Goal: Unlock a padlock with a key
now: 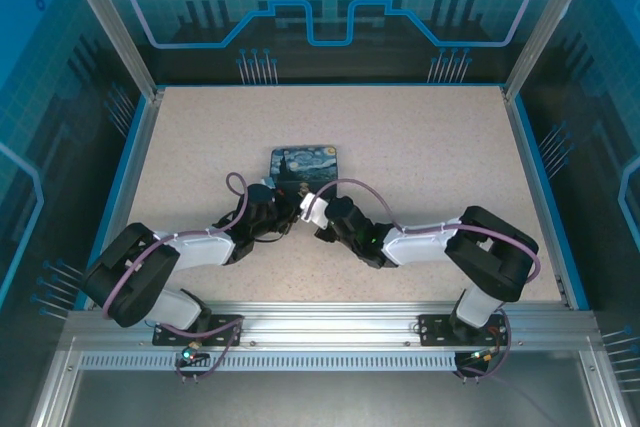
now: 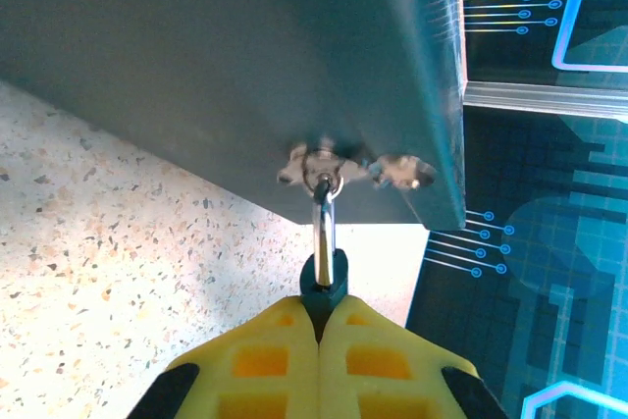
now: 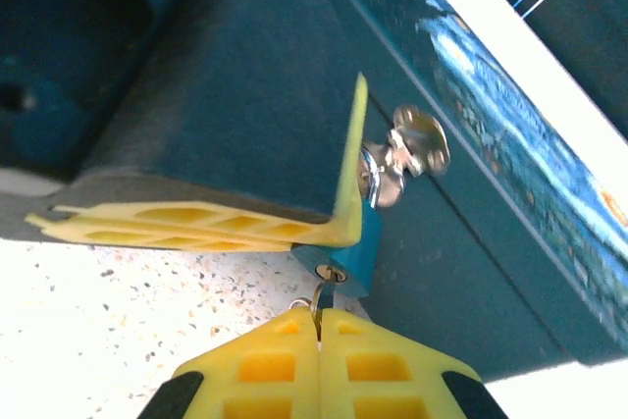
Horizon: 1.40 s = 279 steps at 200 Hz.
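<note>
The padlock (image 3: 361,242) has a small teal body, and its silvery shackle (image 2: 322,228) hangs from the hasp (image 2: 324,166) on the starry-night box (image 1: 305,163). My left gripper (image 2: 322,307) is shut on the padlock body (image 2: 324,287) from below. In the right wrist view its yellow finger (image 3: 196,224) lies along the padlock. My right gripper (image 3: 318,317) is shut on the thin key (image 3: 322,293). The key's tip sits at the keyhole (image 3: 332,273) in the padlock's underside. In the top view both grippers meet just in front of the box, left (image 1: 285,209) and right (image 1: 312,211).
The box stands mid-table on the speckled tabletop (image 1: 420,157). Blue-rimmed glass walls (image 1: 530,147) enclose the table. Both arms' cables loop above the wrists near the box. Open tabletop lies left, right and behind the box.
</note>
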{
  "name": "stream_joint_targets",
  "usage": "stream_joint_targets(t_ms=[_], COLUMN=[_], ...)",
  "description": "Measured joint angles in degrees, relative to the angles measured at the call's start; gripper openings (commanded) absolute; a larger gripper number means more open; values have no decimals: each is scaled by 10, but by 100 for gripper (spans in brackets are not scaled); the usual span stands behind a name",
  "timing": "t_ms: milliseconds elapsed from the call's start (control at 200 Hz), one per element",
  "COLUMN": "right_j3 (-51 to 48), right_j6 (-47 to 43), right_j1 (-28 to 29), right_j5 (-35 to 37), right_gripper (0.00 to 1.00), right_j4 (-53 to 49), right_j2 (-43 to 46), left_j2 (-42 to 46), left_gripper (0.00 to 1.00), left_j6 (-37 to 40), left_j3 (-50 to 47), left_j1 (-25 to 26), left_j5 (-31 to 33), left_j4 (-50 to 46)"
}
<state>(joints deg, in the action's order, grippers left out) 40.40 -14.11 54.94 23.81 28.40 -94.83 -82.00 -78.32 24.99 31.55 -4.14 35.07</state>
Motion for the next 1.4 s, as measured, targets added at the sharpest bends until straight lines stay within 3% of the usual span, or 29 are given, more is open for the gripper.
stream_joint_targets(t_ms=[350, 555, 745, 951, 1396], right_j3=[3, -11, -52, -47, -39], right_j6=[202, 222, 226, 258, 295], right_j1=[-25, -29, -69, -134, -149], right_j5=[-65, -74, -117, -153, -105], right_gripper=[2, 31, 51, 52, 53], right_j4=[-22, -30, -70, -168, -264], right_j2=[20, 31, 97, 161, 161], left_j2=[-1, -5, -5, -8, -46], left_gripper=[0, 0, 0, 0, 1], left_j6=[0, 3, 14, 52, 172], left_j3=[1, 0, -3, -8, 113], left_j1=[0, 4, 5, 5, 48], left_j5=[2, -4, -4, 1, 91], left_j4=[14, 16, 6, -47, -258])
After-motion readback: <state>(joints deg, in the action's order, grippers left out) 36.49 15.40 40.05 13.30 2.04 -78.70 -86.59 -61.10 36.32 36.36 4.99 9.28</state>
